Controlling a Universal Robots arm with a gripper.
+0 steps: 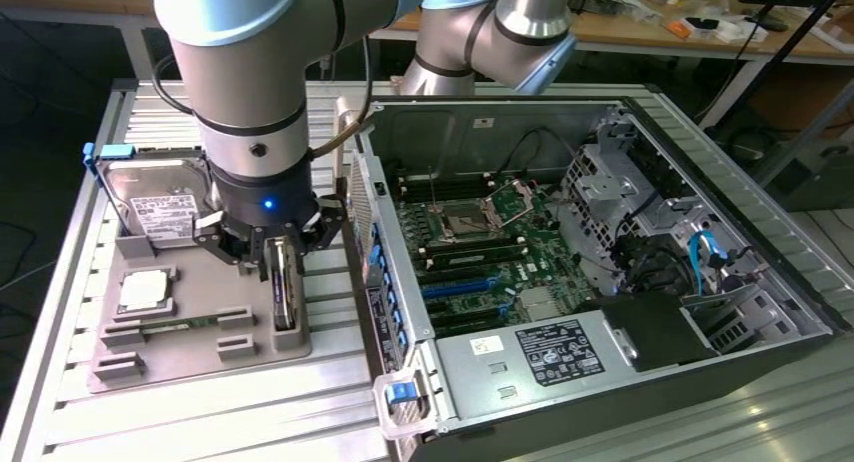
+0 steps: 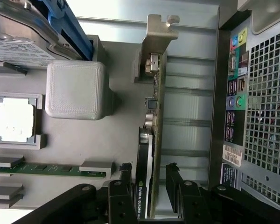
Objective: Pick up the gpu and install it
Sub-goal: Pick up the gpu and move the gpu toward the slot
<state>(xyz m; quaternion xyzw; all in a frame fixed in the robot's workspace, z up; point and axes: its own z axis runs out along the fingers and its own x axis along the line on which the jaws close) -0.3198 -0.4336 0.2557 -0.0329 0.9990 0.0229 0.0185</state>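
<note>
exterior view: my arm reaches down over the grey tray point(image 1: 200, 367) that sits on the slatted table point(image 1: 80, 412), on the exterior view's left of the open computer case point(image 1: 747, 212). my gripper point(image 1: 278, 254) hangs over the edge of the tray nearest the case, right above the gpu point(image 1: 283, 297). the gpu stands on its long edge in a slot of the tray, a thin dark strip running alongside the case wall. it is not in the case; the motherboard point(image 1: 494, 252) lies exposed inside, with its blue slots facing up.

in the wrist view my gripper point(image 2: 148, 170) is part open and the gpu point(image 2: 154, 116) runs between my two black fingers point(image 2: 171, 182), one on each face of the card. i see a sliver of gap on both sides, so i am straddling it, not pinching it. the silvery end bracket point(image 2: 158, 28) is at the far end of the card from my fingers.

elsewhere on the tray, the hard drive point(image 1: 158, 207) with its white label leans upright at the back, the square processor chip point(image 1: 144, 292) lies flat in its pocket, and a green memory stick point(image 1: 174, 325) rests just beside that pocket. the case's rear panel point(image 2: 261, 93), with its mesh and ports, is near the card.
</note>
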